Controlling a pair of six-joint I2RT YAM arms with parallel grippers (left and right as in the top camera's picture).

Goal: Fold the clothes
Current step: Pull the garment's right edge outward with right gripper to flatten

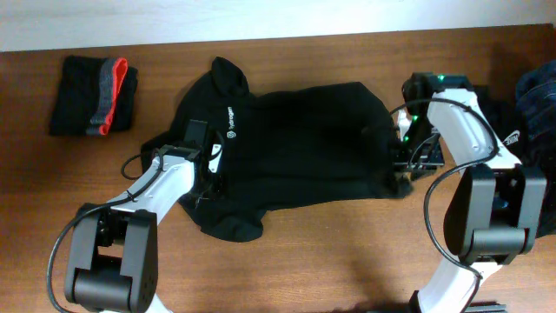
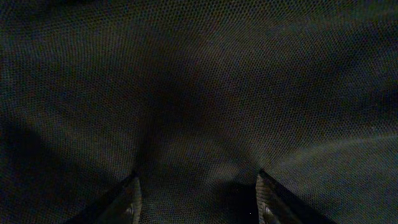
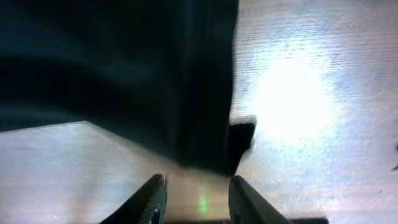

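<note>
Lying on the brown wooden table (image 1: 347,252) overhead, the large black short-sleeved fabric shirt (image 1: 304,148) had the left gripper (image 1: 211,169) by its logo (image 1: 232,135) and the right gripper (image 1: 400,172) at its opposite edge; left-wrist fingers (image 2: 132,200) stood spread on fabric, right-wrist fingers (image 3: 155,196) parted beside the hem.

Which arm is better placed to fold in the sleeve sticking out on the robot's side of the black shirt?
Left. The left gripper sits on the black shirt right beside that sleeve; the right gripper is at the opposite hem, across the shirt.
</note>
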